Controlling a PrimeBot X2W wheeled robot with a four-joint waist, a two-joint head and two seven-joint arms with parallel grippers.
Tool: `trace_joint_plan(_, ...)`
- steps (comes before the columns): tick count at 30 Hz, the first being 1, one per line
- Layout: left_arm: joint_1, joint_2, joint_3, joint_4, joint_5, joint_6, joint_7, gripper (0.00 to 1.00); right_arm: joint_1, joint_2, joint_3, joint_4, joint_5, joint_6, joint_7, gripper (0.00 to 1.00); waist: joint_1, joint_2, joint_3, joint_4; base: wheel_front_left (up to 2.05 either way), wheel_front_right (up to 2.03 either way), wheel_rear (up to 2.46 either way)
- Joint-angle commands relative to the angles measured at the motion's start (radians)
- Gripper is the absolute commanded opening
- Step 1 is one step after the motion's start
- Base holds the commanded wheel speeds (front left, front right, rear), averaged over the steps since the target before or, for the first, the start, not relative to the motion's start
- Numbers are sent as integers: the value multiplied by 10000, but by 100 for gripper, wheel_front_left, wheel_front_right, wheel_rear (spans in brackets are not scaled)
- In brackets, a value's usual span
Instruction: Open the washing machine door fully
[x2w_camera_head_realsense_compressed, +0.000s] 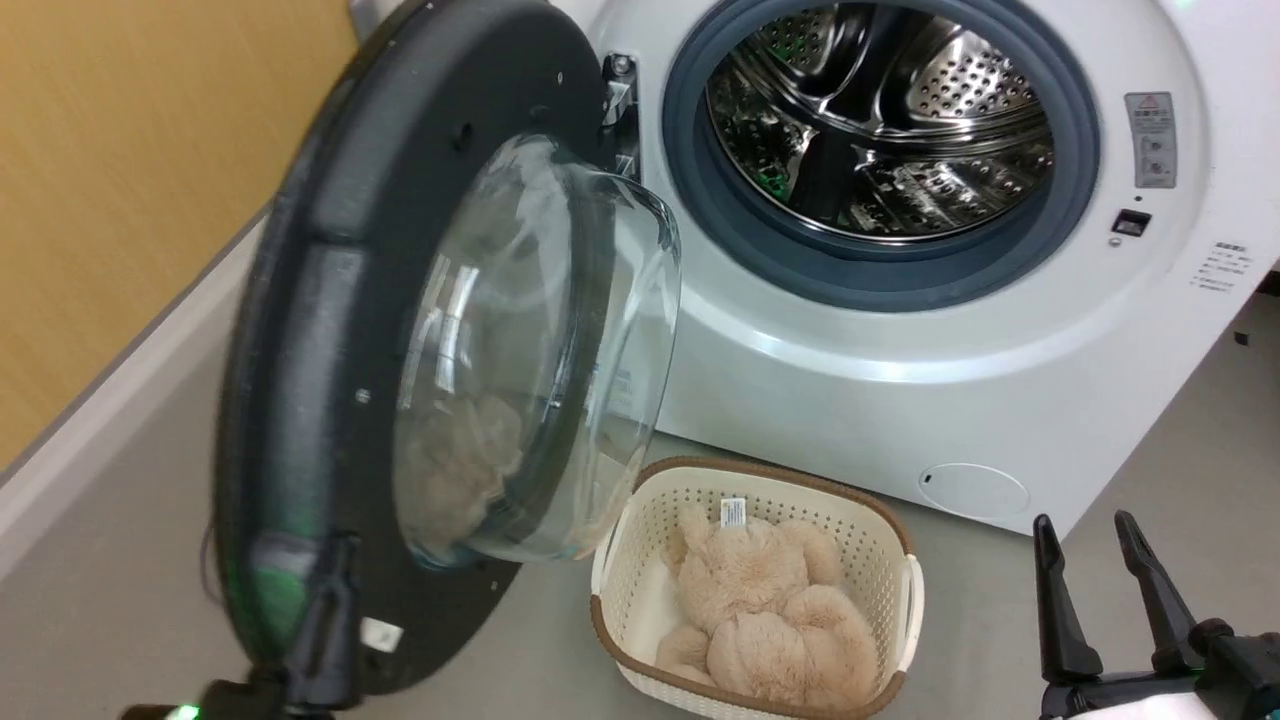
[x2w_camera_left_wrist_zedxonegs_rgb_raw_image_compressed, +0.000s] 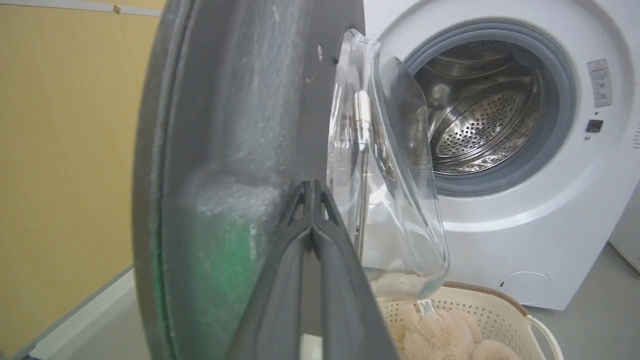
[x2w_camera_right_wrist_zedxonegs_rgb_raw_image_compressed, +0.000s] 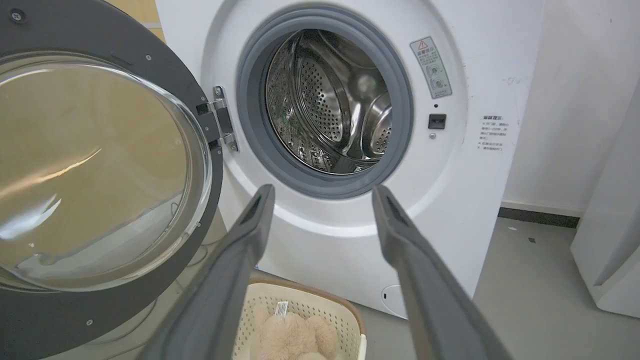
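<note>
Door: the washing machine door (x2w_camera_head_realsense_compressed: 320, 330) is swung out on its hinge, at the left of the washing machine (x2w_camera_head_realsense_compressed: 850, 380), with the drum exposed.
Writing: the warning sticker (x2w_camera_head_realsense_compressed: 1150, 140) and the small printed label (x2w_camera_head_realsense_compressed: 1222, 265) are too small to read.
Left jaws: on the left gripper (x2w_camera_left_wrist_zedxonegs_rgb_raw_image_compressed: 311, 200) they are together, tips against the door's inner face.
Right jaws: on the right gripper (x2w_camera_head_realsense_compressed: 1084, 520) they are apart, well away from the door.
Hard to make out: the door's lower rim is blurred.

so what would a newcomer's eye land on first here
The washing machine door, a big dark disc with a bulging clear glass bowl, stands swung out at the head view's left, with the closed fingers of the left gripper low on its inner face. Beside it the perforated steel drum gapes in the white washing machine; on the floor in front a cream basket holds a beige plush toy.
</note>
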Motion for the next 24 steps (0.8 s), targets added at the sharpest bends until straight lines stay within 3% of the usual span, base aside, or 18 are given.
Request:
trace_joint_plan(1,-156,115,279,-1,-121,-8,-11,0,69,26,-9,-18,-7,8,-44,100,0,0,80,65,0,0,0)
trace_joint_plan(9,-714,204,1842,683,-1275,-488,-11,0,-195,26,-129,7,267,8,-44,100,0,0,581,96,0,0,0)
trace_joint_plan(18,-1786,286,3202,2052,-1627,-648,-11,0,-565,26,-188,-73,-173,8,-44,100,0,0,1247,-82,0,0,0)
trace_joint_plan(24,-2882,513,4273,3386,-1894,-1063,-11,0,-804,26,-242,-109,-380,8,-44,100,0,0,1614,-165,0,0,0)
